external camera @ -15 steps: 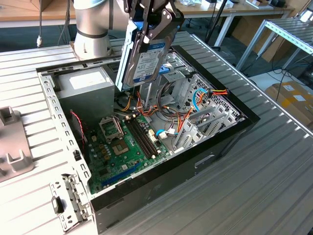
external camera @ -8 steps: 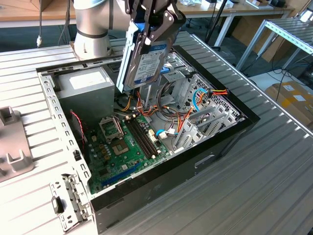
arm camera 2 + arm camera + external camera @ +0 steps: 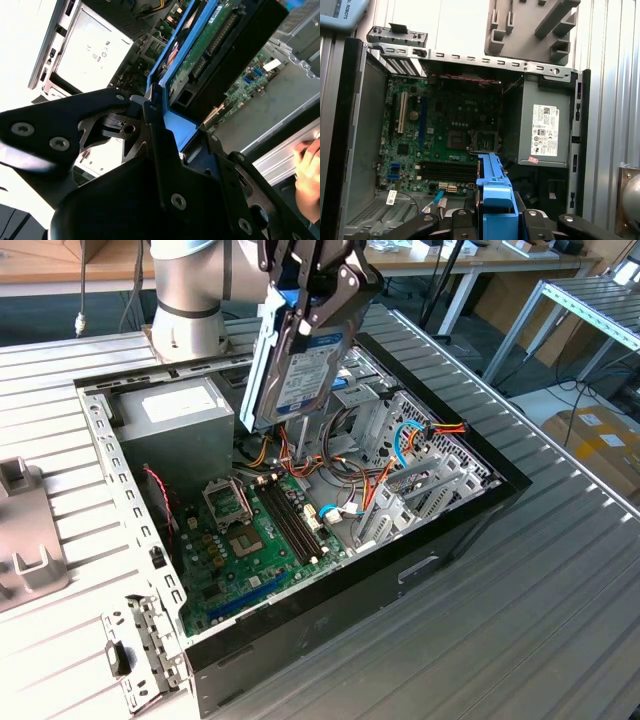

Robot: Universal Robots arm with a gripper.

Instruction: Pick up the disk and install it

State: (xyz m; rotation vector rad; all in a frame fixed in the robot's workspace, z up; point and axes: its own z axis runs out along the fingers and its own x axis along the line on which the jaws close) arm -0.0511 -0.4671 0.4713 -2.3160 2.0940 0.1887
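- The gripper (image 3: pixel 318 308) pinches the disk (image 3: pixel 298 375) by its top edge, hanging above the open computer case (image 3: pixel 400 575).
- Inside the case: motherboard (image 3: pixel 255 540), power supply (image 3: pixel 185 420), coloured cables (image 3: pixel 378 478).

Here's the arm (image 3: pixel 188 295), up at eleven o'clock in the exterior view: a fat silver-grey cylinder with a ringed seam. The tool (image 3: pixel 318 308) is matte black, with flat angular link plates, round pivots and bright silver screws (image 3: pixel 178 201) in the second wrist view.
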